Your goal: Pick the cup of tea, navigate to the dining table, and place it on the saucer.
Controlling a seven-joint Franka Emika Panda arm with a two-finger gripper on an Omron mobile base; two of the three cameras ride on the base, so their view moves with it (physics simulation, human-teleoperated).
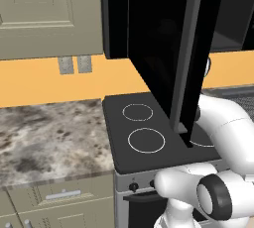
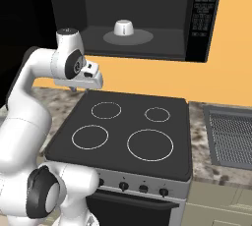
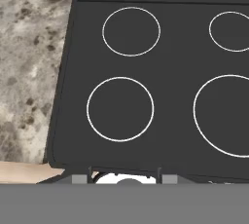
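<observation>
Here, rounded white cup of tea (image 2: 124,28) in microwave; gripper (image 2: 87,85) state unclear.

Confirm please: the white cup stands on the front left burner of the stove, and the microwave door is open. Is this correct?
Not quite. The white cup stands inside the microwave, on its round turntable plate, not on a burner; the right base view shows it. The stove carries nothing. The microwave door is open, as you said.

Cup (image 2: 124,28) on turntable (image 2: 142,37) inside open microwave (image 2: 199,18), above stove (image 2: 123,136). Microwave door (image 1: 168,48) swung out left. Counter (image 1: 44,133) left of stove; sink grate (image 2: 230,139) right.
</observation>
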